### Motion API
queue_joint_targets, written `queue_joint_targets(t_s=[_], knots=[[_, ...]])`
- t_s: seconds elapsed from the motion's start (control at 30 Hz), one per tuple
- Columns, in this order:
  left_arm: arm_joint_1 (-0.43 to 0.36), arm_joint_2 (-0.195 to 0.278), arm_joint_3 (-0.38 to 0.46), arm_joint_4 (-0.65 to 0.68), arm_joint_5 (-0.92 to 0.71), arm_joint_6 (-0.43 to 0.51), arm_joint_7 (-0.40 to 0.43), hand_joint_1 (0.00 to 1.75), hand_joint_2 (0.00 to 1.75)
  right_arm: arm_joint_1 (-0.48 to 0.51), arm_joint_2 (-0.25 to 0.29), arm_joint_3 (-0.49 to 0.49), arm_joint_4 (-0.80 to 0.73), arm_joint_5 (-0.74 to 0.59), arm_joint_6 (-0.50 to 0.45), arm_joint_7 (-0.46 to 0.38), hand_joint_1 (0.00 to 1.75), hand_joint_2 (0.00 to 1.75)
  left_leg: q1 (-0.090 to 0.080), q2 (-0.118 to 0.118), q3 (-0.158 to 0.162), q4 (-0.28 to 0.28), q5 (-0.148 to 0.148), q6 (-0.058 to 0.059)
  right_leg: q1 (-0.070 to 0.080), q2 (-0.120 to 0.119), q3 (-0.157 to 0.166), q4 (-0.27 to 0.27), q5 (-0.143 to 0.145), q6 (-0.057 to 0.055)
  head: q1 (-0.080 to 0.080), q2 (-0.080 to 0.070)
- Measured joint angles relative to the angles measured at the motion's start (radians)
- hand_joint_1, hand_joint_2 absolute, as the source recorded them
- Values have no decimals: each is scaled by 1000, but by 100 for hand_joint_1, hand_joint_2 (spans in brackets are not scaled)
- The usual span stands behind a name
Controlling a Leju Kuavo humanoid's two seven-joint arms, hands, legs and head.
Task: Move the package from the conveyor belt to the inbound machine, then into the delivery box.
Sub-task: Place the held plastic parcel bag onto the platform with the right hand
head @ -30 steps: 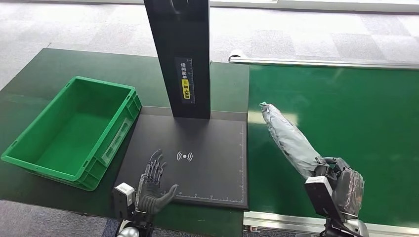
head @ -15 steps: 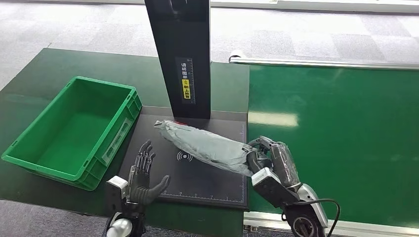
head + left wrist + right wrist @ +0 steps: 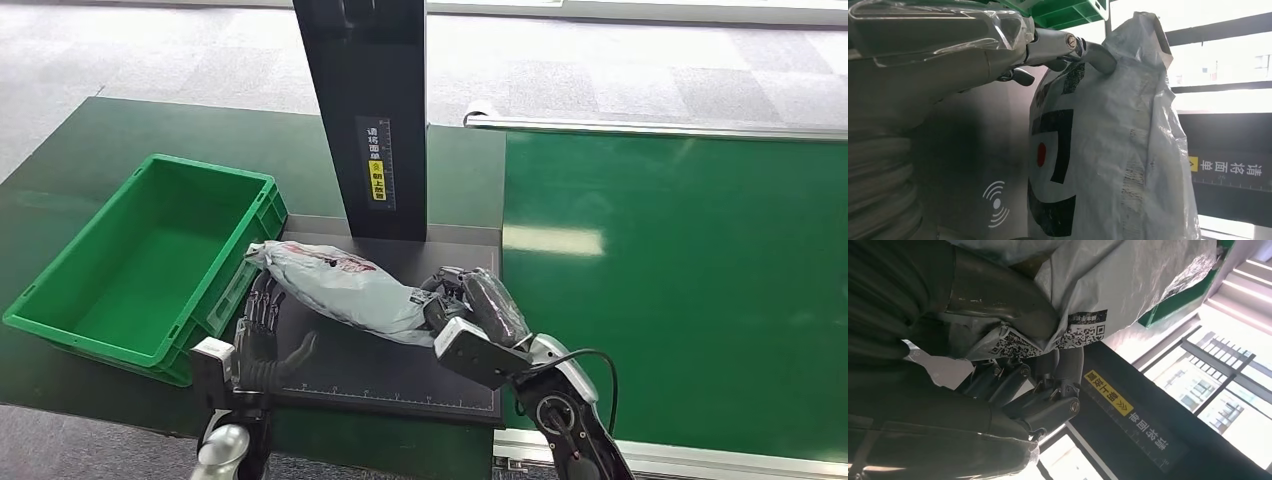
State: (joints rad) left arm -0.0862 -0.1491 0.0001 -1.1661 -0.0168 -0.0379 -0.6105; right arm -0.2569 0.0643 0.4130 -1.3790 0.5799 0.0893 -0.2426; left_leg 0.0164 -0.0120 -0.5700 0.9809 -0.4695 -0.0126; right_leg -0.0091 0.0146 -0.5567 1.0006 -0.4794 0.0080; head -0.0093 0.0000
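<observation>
My right hand point(image 3: 478, 308) grips one end of the grey plastic package point(image 3: 340, 288), holding it across the black inbound machine plate point(image 3: 400, 368). The package's far end reaches the edge of the green delivery box point(image 3: 205, 172). In the right wrist view my thumb and fingers point(image 3: 1038, 400) clamp the package point(image 3: 1128, 280) near its printed label. My left hand point(image 3: 258, 335) stands at the plate's left edge with fingers spread upward under the package's free end. In the left wrist view a fingertip point(image 3: 1093, 52) touches the package point(image 3: 1108, 150).
The machine's black column point(image 3: 370, 100) rises behind the plate. The green conveyor belt point(image 3: 680, 280) runs along the right, with a metal rail at its near edge. The delivery box sits on the dark green table point(image 3: 90, 150) to the left.
My right hand has swung the package from the conveyor, over the plate, leftward until its end nears the green box. My left hand moved left and up to meet that end.
</observation>
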Motion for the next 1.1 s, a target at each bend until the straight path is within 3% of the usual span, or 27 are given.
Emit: queue_joint_targets(t_s=[0.13, 0.27, 0.53, 0.63, 0.83, 1.1], knots=[[0, 0, 6, -2, 0, 0, 0, 0, 175, -4, -1, 9, 12, -1, 0, 0, 175, 175, 0, 0, 0, 0, 0, 0, 0, 0, 0, 0, 0, 0, 0, 0], [0, -1, 12, -4, -3, 1, 2, 0, 175, -13, -3, 24, 29, -19, 12, 7, 4, 175, 0, 0, 0, 0, 0, 0, 0, 0, 0, 0, 0, 0, 0, 0], [13, -3, 41, -39, -16, 6, 19, 0, 175, -52, -8, 90, 138, -39, 1, 40, 0, 175, 0, 0, 0, 0, 0, 0, 0, 0, 0, 0, 0, 0, 0, 0], [24, -6, 55, -58, -19, 4, 29, 0, 175, -53, -16, 94, 167, -107, 46, 30, 0, 175, 0, 0, 0, 0, 0, 0, 0, 0, 0, 0, 0, 0, 0, 0], [42, -10, 82, -84, -25, 3, 33, 0, 175, -10, -28, 50, 195, -345, 159, -63, 0, 175, 0, 0, 0, 0, 0, 0, 0, 0, 0, 0, 0, 0, 0, 0], [67, -14, 105, -112, -32, 3, 33, 0, 175, 31, -37, -6, 203, -349, 145, -73, 0, 175, 0, 0, 0, 0, 0, 0, 0, 0, 0, 0, 0, 0, 0, 0]])
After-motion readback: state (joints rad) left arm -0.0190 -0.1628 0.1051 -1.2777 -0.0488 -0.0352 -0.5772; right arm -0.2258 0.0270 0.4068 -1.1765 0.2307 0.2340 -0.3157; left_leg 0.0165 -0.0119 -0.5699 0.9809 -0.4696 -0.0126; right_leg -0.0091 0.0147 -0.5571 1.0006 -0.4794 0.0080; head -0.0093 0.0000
